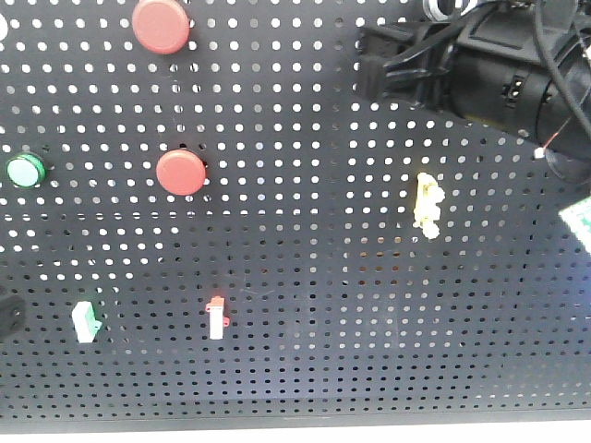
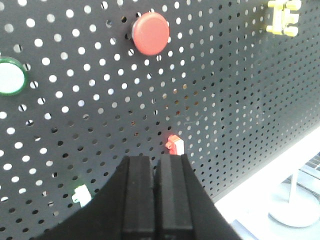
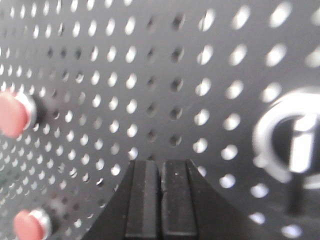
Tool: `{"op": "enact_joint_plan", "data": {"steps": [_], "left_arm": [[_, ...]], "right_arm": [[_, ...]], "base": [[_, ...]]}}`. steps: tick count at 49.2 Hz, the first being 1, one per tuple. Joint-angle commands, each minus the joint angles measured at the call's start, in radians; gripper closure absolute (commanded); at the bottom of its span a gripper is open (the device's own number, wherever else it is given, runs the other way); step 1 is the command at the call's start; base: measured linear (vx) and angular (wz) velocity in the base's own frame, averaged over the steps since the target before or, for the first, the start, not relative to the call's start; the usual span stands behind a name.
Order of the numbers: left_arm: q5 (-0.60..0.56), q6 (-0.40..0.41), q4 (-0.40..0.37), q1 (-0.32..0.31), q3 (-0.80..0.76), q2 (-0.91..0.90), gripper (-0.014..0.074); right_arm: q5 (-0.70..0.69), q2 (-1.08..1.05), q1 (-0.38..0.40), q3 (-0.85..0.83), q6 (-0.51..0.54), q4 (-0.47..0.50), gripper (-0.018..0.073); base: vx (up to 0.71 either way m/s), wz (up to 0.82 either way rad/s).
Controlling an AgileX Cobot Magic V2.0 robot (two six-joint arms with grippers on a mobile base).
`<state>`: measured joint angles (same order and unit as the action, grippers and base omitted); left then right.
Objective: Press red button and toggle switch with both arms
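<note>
Two round red buttons [image 1: 161,25] [image 1: 180,172] sit on the black pegboard [image 1: 314,268]. A small red-and-white toggle switch [image 1: 217,318] is mounted lower down. In the left wrist view my left gripper [image 2: 155,159] is shut and empty. Its tips are just below the red toggle switch [image 2: 175,145], close to the board, with a red button [image 2: 150,32] higher up. My right gripper [image 3: 161,162] is also shut and empty, facing bare board. Red buttons [image 3: 12,114] [image 3: 27,225] lie far to its left. The right arm [image 1: 462,65] reaches in at the top right.
A green button [image 1: 25,170], a green-and-white switch [image 1: 86,321] and a yellow switch [image 1: 428,203] are also on the board. A silver-ringed knob [image 3: 295,142] sits right of my right gripper. The board's lower edge [image 1: 295,426] meets a white surface.
</note>
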<state>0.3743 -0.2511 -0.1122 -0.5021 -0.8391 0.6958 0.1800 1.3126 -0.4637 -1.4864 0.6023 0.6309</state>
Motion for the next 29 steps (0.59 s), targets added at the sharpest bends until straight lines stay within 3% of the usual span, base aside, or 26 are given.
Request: {"op": "enact_joint_plan", "data": {"steps": [1, 14, 29], "left_arm": [[-0.076, 0.008, -0.013, 0.002, -0.025, -0.007, 0.0594], [-0.07, 0.008, -0.013, 0.002, -0.025, -0.007, 0.0594], [-0.042, 0.008, -0.008, 0.002, -0.025, -0.007, 0.0594]], "right_arm": [[-0.068, -0.024, 0.053, -0.035, -0.04, 0.009, 0.0562], [-0.015, -0.057, 0.177, -0.035, -0.053, 0.008, 0.0562], [0.146, -0.111, 0.179, 0.004, -0.057, -0.072, 0.0562]], "base": [[0.0, 0.0], [0.0, 0.0], [0.0, 0.0]]}}
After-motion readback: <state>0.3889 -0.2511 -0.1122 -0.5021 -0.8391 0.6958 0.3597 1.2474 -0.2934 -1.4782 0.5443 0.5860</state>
